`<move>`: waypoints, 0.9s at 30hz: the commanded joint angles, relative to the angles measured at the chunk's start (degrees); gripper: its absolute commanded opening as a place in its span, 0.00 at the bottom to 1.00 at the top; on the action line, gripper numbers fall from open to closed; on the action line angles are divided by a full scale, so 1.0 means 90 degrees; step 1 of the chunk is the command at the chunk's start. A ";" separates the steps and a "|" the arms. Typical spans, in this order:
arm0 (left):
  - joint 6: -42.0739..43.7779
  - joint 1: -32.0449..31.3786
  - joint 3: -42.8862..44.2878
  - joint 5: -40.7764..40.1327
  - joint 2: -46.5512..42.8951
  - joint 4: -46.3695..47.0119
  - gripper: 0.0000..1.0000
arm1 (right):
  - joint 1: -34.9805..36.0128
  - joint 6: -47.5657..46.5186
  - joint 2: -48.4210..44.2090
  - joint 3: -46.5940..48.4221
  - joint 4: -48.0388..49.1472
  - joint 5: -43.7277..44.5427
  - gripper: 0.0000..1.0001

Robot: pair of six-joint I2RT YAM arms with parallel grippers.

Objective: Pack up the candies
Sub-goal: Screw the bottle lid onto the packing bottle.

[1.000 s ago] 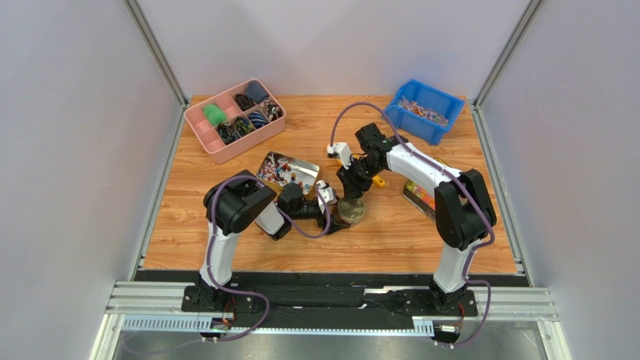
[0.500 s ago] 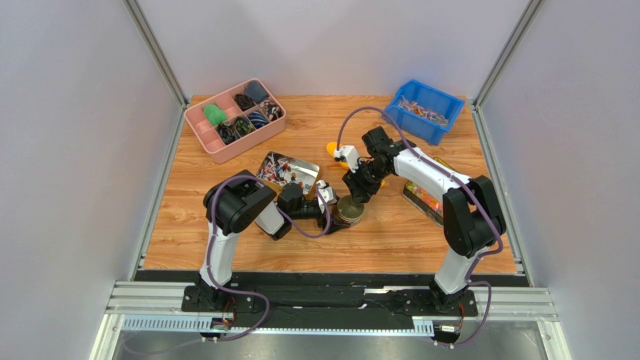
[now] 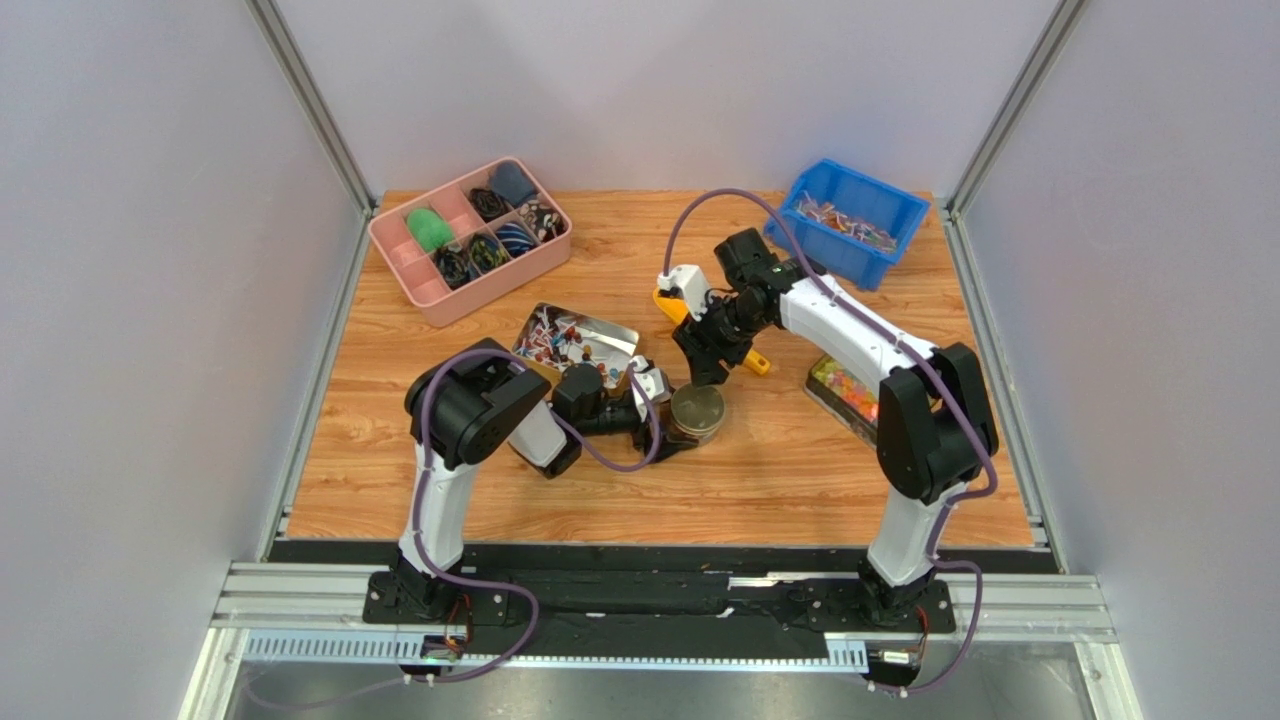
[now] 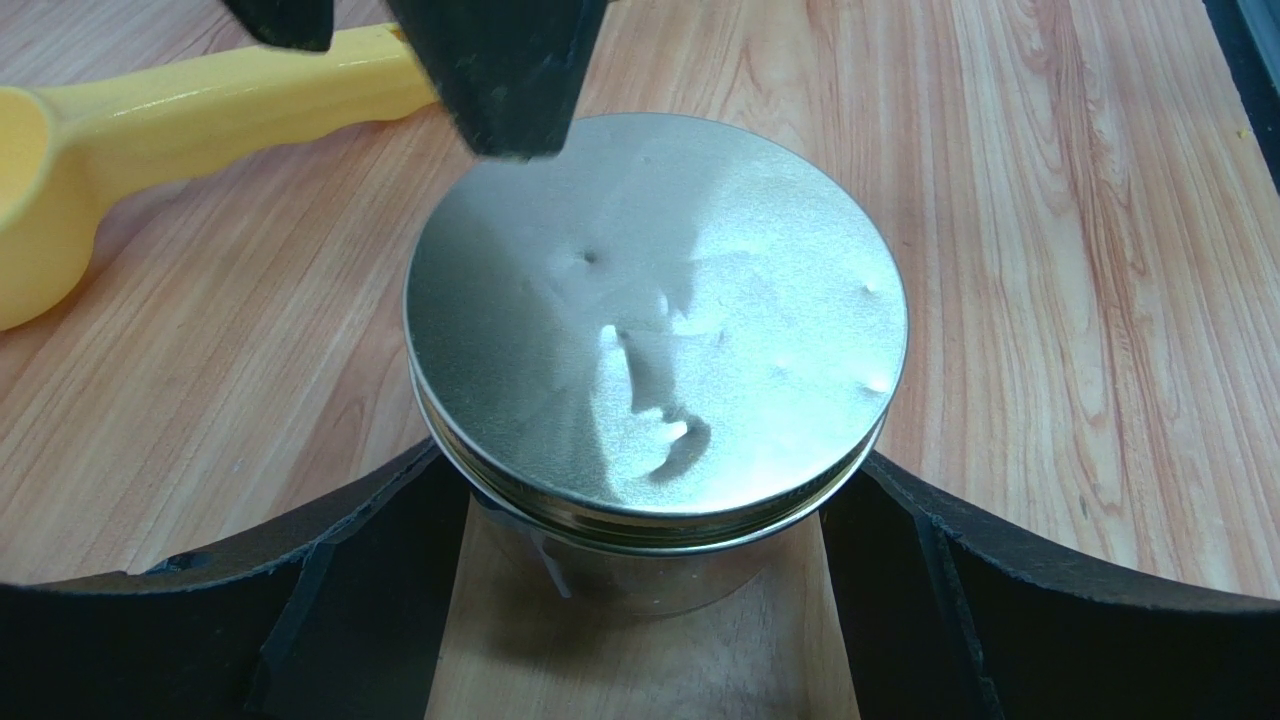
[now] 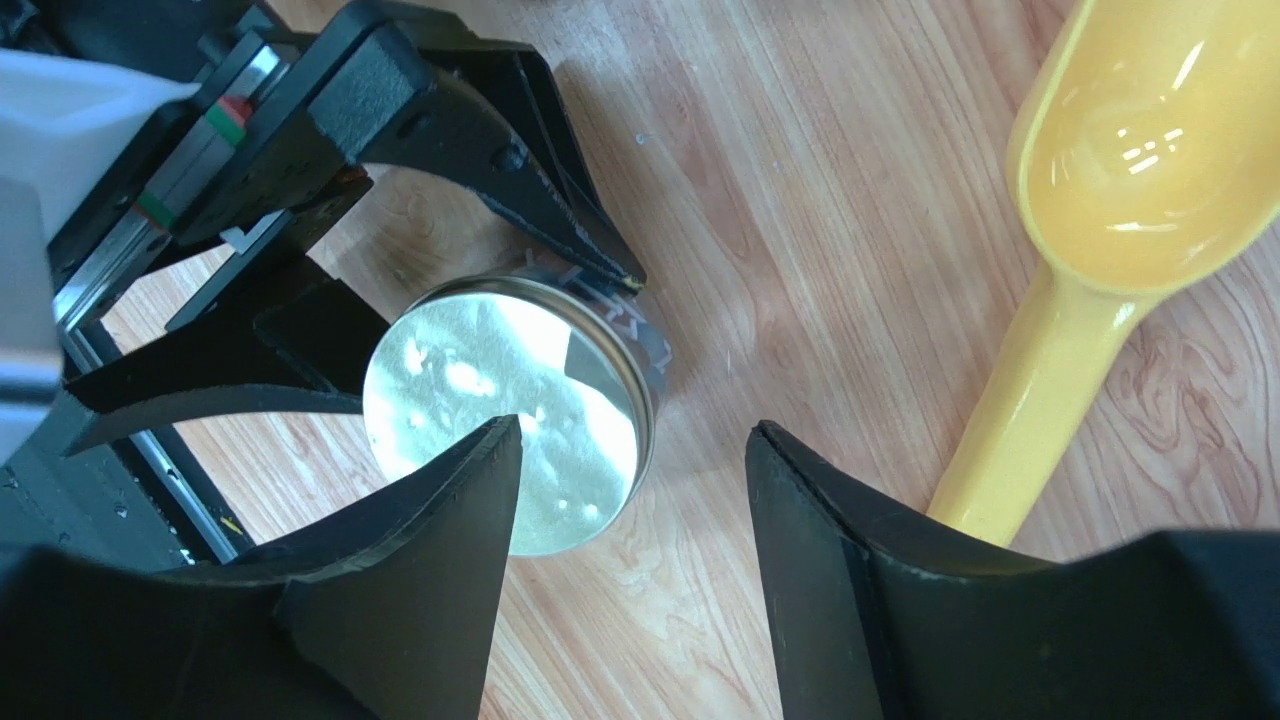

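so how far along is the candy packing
Done: the lid sits on the jar. In hand: the left gripper clasps the jar's sides; the right gripper hangs open and empty above it, the yellow scoop lying on the table. Left: loose candies lie in the metal tray, so more packing looks likely.

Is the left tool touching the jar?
Touching. The left wrist view shows the left tool closed around the jar, both fingers pressed against its sides just under the lid.

No text, brand, number or sign can be read in any view; the lid [image 4: 655, 315] is seen bare of print.
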 commanded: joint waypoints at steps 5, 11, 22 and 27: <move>0.0145 0.0027 0.0123 0.0010 -0.0126 0.0156 0.57 | 0.0213 0.0114 0.0589 0.0613 0.0112 -0.0462 0.50; 0.0135 0.0037 0.0142 0.0020 -0.0126 0.0137 0.57 | 0.0320 0.0172 0.0697 0.0643 0.0151 -0.0541 0.38; 0.0115 0.0027 0.0152 0.0020 -0.0126 0.0098 0.57 | 0.0330 0.0094 0.0492 0.0283 0.0151 -0.0327 0.27; 0.0116 0.0037 0.0162 0.0020 -0.0136 0.0078 0.57 | 0.0330 0.0055 0.0453 0.0067 0.0170 -0.0190 0.25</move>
